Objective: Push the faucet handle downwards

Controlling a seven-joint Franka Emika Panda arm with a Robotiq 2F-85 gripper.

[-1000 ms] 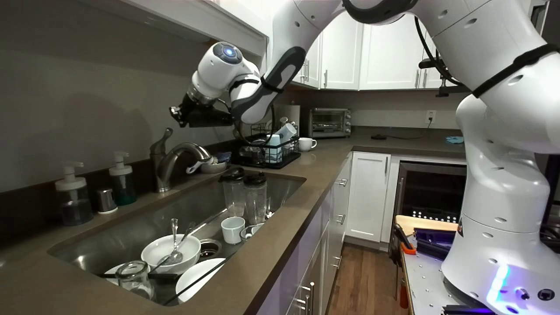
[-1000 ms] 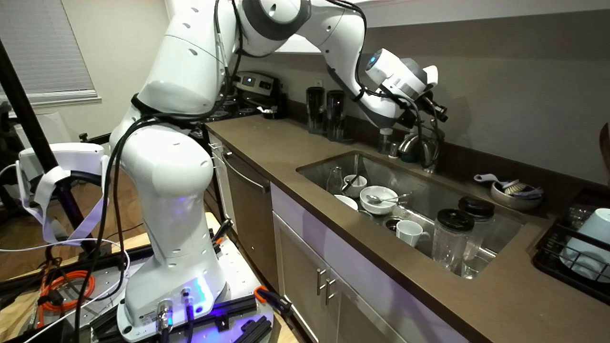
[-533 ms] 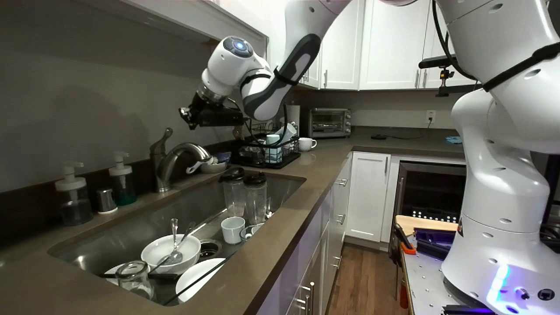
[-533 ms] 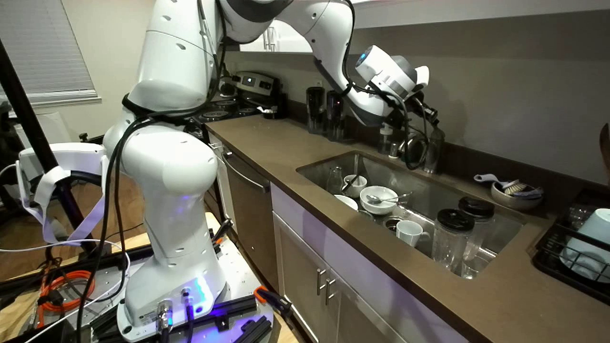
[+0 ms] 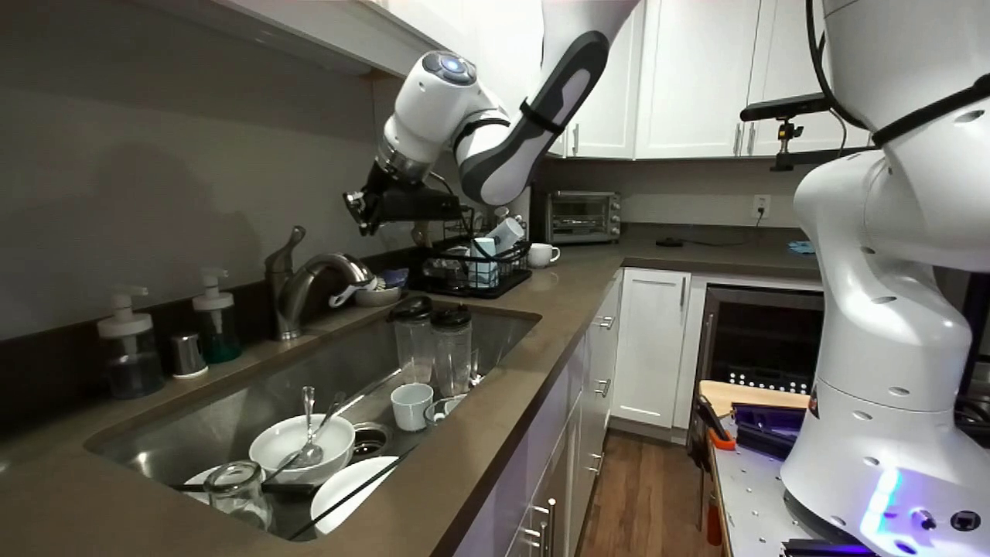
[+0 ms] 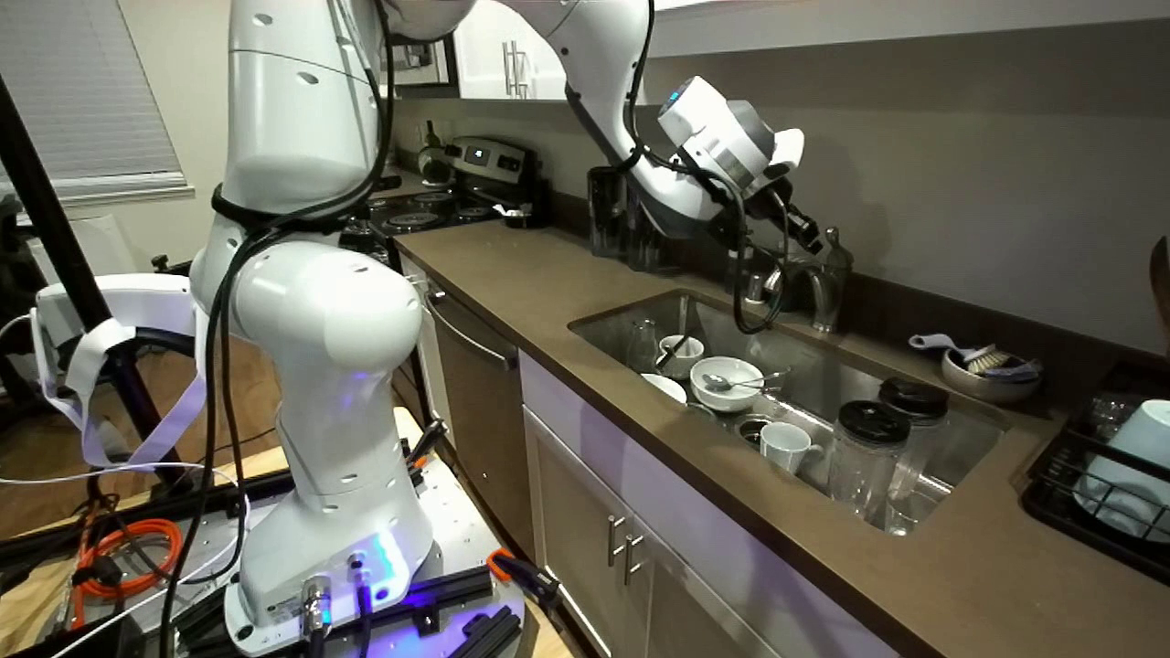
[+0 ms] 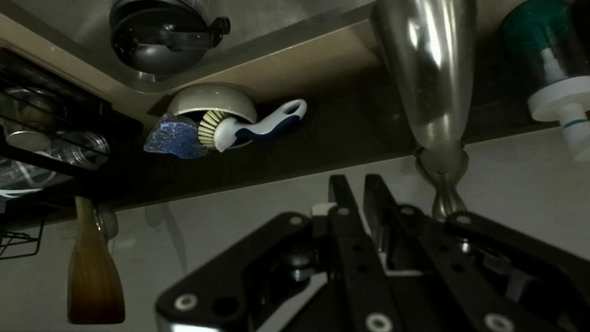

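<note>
1. Wrist view: my gripper [image 7: 356, 180] reaches up from the bottom, right of centre; its two black fingertips [image 7: 340, 190] stand a narrow gap apart, nothing between them.
2. The faucet handle [image 7: 445, 196], a slim grey metal lever, lies right of my fingertips, lower in the frame than the thick spout [image 7: 428, 64] at upper right.
3. In an exterior view, the faucet handle [image 5: 289, 246] points upward, left of centre; my gripper [image 5: 360, 213] hangs higher and farther right, apart from it.
4. What could go wrong: with the faucet handle off to one side, a straight drop would probably miss it and strike the spout.
5. The faucet handle looks smooth and slender, so an off-centre press may slide off.
6. In an exterior view, my black cable [image 6: 755, 330] loops down right of centre, close by the spout; whether they touch I cannot tell. Moving sideways, I could snag it.
</note>
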